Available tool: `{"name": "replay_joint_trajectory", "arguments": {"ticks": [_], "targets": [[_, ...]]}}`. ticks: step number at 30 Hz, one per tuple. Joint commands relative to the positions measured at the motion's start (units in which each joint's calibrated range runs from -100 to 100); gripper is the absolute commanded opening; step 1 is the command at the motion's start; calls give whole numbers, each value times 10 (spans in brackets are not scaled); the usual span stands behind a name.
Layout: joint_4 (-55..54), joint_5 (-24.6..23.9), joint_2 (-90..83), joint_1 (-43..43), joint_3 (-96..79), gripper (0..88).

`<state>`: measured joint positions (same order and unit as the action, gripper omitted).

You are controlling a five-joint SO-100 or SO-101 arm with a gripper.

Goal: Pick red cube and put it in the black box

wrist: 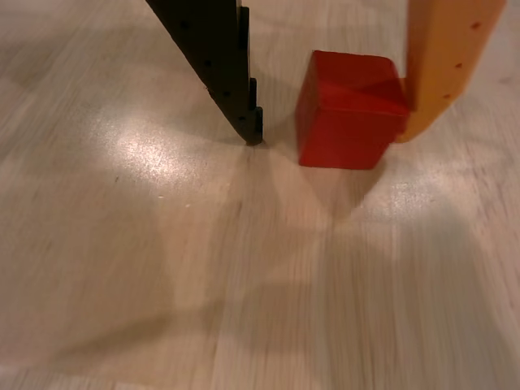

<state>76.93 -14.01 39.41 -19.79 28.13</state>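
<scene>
Wrist view, your claw [329,138] spread wide, red cube [349,110] between its fingers, touching the orange one [445,65], black one [215,57] apart, pale wooden table [203,276].

one black serrated finger [219,65], one smooth orange finger [447,57], both dotted with small holes

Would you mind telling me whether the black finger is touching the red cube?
Apart. In the wrist view, pale table shows between the black finger and the red cube.
</scene>
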Motion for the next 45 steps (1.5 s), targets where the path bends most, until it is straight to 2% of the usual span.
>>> {"name": "replay_joint_trajectory", "arguments": {"ticks": [1, 3, 7, 15, 17, 20, 23, 27, 31, 34, 40, 45], "targets": [[3, -4, -12, -1, 42, 134], [6, -4, -12, -1, 49, 90], [18, 1, -13, 0, 52, 65], [61, 4, -82, 0, 51, 61], [88, 22, -129, -3, 45, 61], [150, 69, -204, -10, 41, 62], [227, 147, -278, -21, 40, 68], [229, 238, -397, -17, -58, 62], [226, 360, -514, -15, -221, 61], [227, 431, -590, -15, -327, 61], [215, 505, -692, -32, -478, 61], [204, 510, -733, -79, -559, 60]]}}
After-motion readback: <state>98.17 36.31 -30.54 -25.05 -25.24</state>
